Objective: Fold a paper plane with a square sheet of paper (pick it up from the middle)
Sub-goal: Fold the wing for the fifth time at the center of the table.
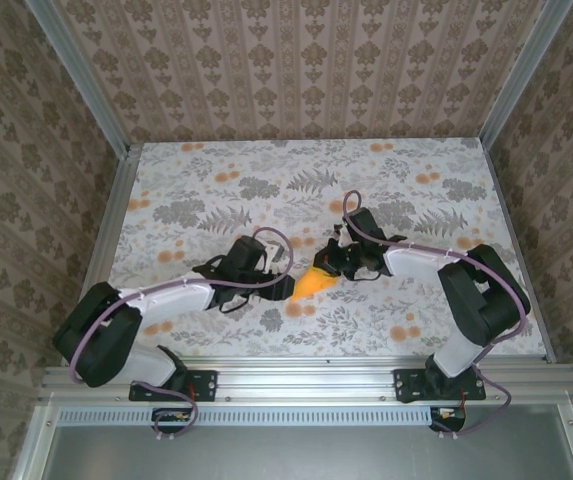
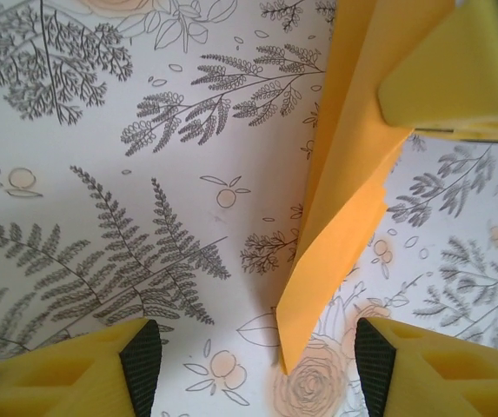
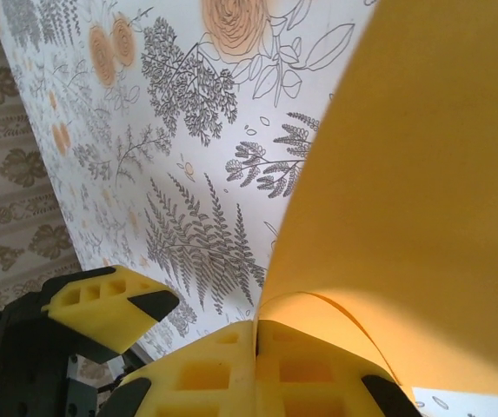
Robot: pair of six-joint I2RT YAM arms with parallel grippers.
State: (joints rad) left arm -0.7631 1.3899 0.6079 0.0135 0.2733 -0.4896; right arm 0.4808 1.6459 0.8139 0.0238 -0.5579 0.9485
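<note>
1. Paper [image 2: 344, 174], bright orange and folded into a long pointed shape, is hanging in the middle of the top view over the flowered table [image 1: 216, 190], between the two arms.
2. The right gripper [image 3: 255, 337] is pinching it. In the right wrist view its yellow fingers are pressing together at the bottom centre of the frame. The sheet's edge is sitting caught in the seam between them, and the rest is curving up across the right half.
3. In the left wrist view one of those fingers [image 2: 457, 74] is showing at the upper right, clamping the upper part of the paper. From there the paper is running down the centre-right of the frame to a narrow tip near the bottom.
4. The left gripper [image 2: 257, 367] is standing wide. Its two fingers are sitting in the lower left and lower right corners, with the tip of the paper between them and touching neither.
5. Layered edges are showing along the paper's right side, lying slightly apart.
</note>
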